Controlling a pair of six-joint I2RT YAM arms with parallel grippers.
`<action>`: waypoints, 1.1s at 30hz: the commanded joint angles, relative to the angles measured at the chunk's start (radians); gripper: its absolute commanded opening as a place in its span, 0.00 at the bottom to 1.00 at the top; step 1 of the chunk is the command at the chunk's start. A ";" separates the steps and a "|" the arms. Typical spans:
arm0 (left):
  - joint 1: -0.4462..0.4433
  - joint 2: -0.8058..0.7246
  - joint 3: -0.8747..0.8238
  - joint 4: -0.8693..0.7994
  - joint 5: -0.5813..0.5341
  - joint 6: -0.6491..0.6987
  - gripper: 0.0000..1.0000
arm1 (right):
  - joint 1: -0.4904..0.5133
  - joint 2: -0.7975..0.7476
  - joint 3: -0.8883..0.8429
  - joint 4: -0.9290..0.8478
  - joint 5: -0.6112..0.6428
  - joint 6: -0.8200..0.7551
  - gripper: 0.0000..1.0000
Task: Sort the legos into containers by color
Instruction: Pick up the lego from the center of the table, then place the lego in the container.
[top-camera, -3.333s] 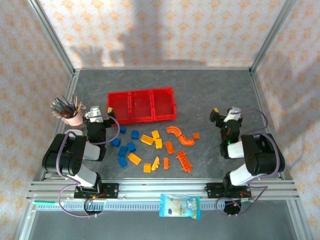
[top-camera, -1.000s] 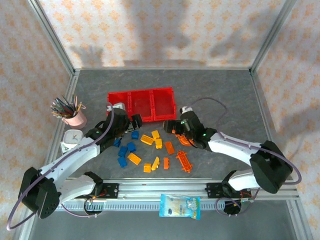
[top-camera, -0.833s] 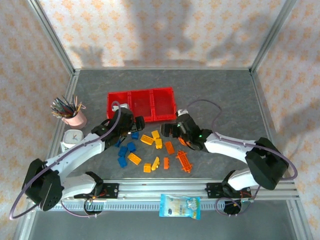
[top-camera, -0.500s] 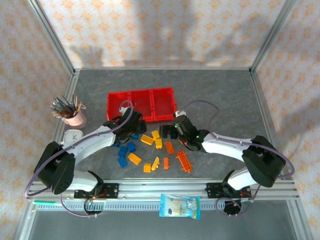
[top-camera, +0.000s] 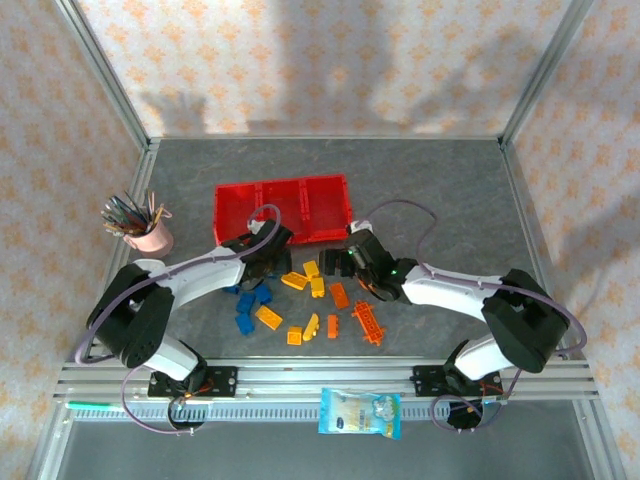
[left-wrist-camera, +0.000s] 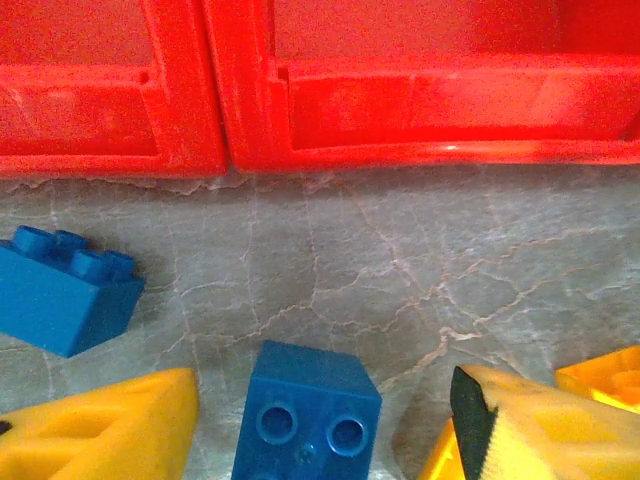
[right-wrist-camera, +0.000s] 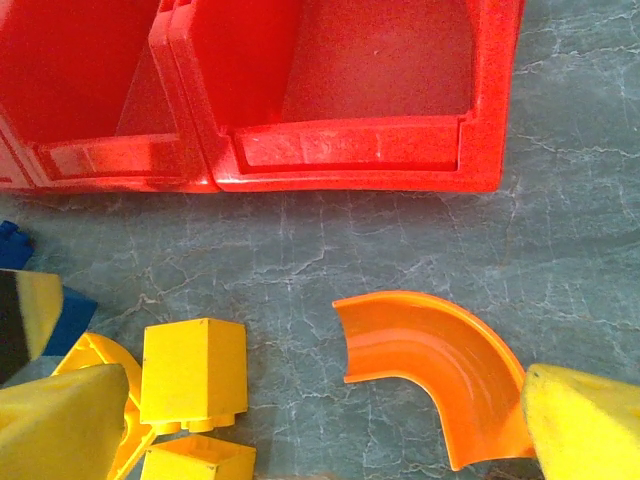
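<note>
1. While hanging low over the grey surface (left-wrist-camera: 400, 270), holds the left claw (left-wrist-camera: 320, 425) apart, with its yellow fingertips (left-wrist-camera: 100, 435) on either side of a blue brick (left-wrist-camera: 305, 415); touches that brick with neither, grey showing in both gaps.
2. Just to the left in the left wrist view, lying askew and apart from the claw: a second blue brick (left-wrist-camera: 65, 290).
3. Beyond both: the red front wall of the containers (left-wrist-camera: 450, 100), with the seam between two bins in sight; near the blue bricks, not touching.
4. Holds the right claw (right-wrist-camera: 320, 420) spread wide, clamped on nothing; brackets a curved orange piece (right-wrist-camera: 430, 365) and a yellow brick (right-wrist-camera: 195, 375), both flat on the surface; cannot tell whether the fingertip at the curve's lower end touches it.
5. Past the curve in the right wrist view: the end bin of the containers, near but apart.
6. From above: both arms stretched inward, meeting the scatter of legos (top-camera: 268, 317) just in front of the containers; blue toward the left, yellow in the middle, orange toward the right, among them a ladder-like orange piece (top-camera: 367, 322); all of these out on the surface, outside the bins.
7. Further out: a pink cup of pens (top-camera: 148, 238) at the left, well apart from the bricks; a printed packet (top-camera: 360, 412) on the rail at the near edge.
</note>
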 joint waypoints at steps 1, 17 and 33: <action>-0.004 0.029 0.026 -0.001 -0.041 0.010 0.65 | 0.003 0.000 0.024 -0.017 0.039 0.008 1.00; -0.004 -0.014 0.015 -0.018 -0.069 0.010 0.31 | 0.002 -0.032 0.048 -0.038 0.026 0.000 1.00; 0.196 -0.173 0.144 0.017 -0.185 0.104 0.27 | 0.002 -0.052 0.137 -0.021 0.009 0.053 1.00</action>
